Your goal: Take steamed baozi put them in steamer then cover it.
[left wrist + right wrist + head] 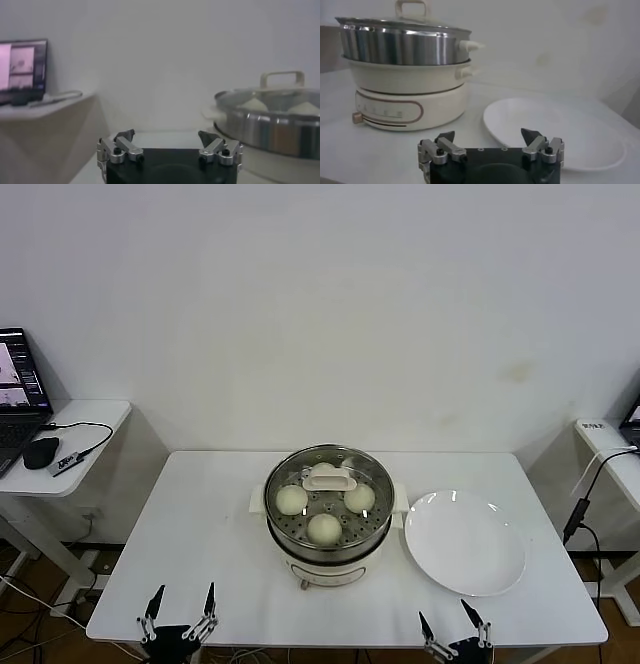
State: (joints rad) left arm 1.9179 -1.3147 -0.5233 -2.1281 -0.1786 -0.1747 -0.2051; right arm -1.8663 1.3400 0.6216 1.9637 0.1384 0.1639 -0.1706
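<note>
The steamer point(327, 529) stands near the middle of the white worktop point(200, 534), a shiny steel pot on a cream-white electric base with a small handle sticking out at each side. The cover point(328, 484) sits on top of the pot, its metal rim matching the pot's edge and its cream-white oblong handle at the centre. Through the glass the steamed baozi point(324, 528) show on the perforated tray: three are plain to see, one towards the left, one towards the right and one nearest the robot, while a fourth is mostly hidden behind the handle at the far side. Just to the right of the steamer lies a white plate point(465, 544), close to the base but apart from it, with nothing on it. The left claw point(181, 612) hangs at the near edge of the worktop on the left, released, its two dark-tipped fingers spread wide and holding nothing. The right claw point(454, 630) hangs at the near edge on the right, in front of the plate, likewise released and spread, with nothing between its fingers. On a side desk point(70, 474) to the left stand a laptop point(18, 399) and a black mouse point(41, 452).
</note>
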